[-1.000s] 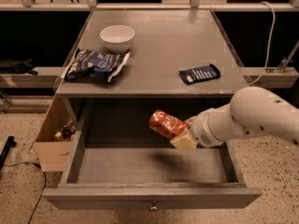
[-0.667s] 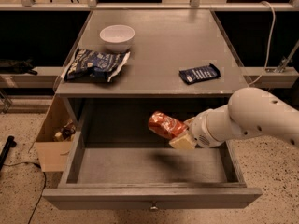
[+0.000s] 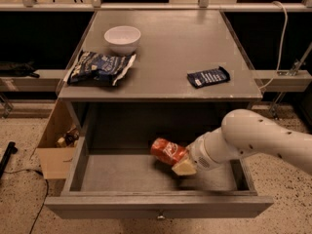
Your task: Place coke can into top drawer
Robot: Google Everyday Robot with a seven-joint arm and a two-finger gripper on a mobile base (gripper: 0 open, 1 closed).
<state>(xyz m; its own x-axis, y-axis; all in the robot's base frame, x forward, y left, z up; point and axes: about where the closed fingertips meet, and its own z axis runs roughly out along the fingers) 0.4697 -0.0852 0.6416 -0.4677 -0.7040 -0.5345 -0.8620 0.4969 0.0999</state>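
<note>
Now gripper (image 3: 179,162) clamped on coke can (image 3: 167,151): shiny orange-red w/ whitish marks, tilted, prob. above top drawer (image 3: 122,173) floor.

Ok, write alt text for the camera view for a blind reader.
The gripper holds the coke can, tilted, inside the open top drawer. On the cabinet top sit a white bowl, a blue chip bag and a dark wrapper.

No words or numbers can be read anywhere, not in the whitish marks on the coke can (image 3: 167,151) that the gripper (image 3: 177,160) holds inside the open top drawer (image 3: 156,206), nor in the pale print on the chip bag (image 3: 100,67) and the bar wrapper (image 3: 208,77).
</note>
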